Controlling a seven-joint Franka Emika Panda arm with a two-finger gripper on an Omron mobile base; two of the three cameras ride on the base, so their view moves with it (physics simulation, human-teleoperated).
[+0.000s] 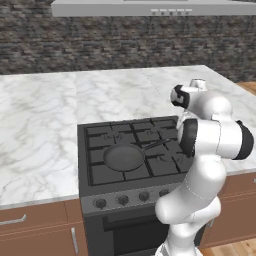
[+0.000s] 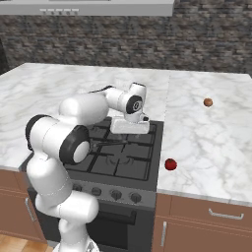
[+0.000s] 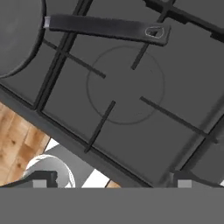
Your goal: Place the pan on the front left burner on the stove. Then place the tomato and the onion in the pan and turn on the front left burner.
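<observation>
Hovering above the stove (image 1: pixel 130 165), a white robot arm holds its tool (image 3: pixel 111 183) with both dark fingertips spread wide and nothing between them. In the hand view the tool looks down on a bare burner ring just beside the pan (image 1: pixel 124 157), with the pan's thin dark handle (image 3: pixel 105 28) crossing the top of that view. No part of the tool touches the handle.

The pan, round, shallow and dark grey, sits on the front left burner (image 1: pixel 102 172), centred over its black grate, its handle pointing toward the right side of the stove. That first step of the task looks done, which would explain why the tool is empty and lifted clear of the handle.

The tomato (image 2: pixel 171 164), a small glossy red ball, rests on the marble table (image 2: pixel 211 142) just right of the stove, near its front corner. The onion (image 2: pixel 208 102), a small brown ball, lies farther back on the same table, well apart from the tomato. Neither is in the pan yet.

A row of round knobs (image 1: pixel 122 200) runs along the stove's front panel, above the oven door. Judging by this layout, the arm would next need to swing right toward the tomato, the closer of the two.
</observation>
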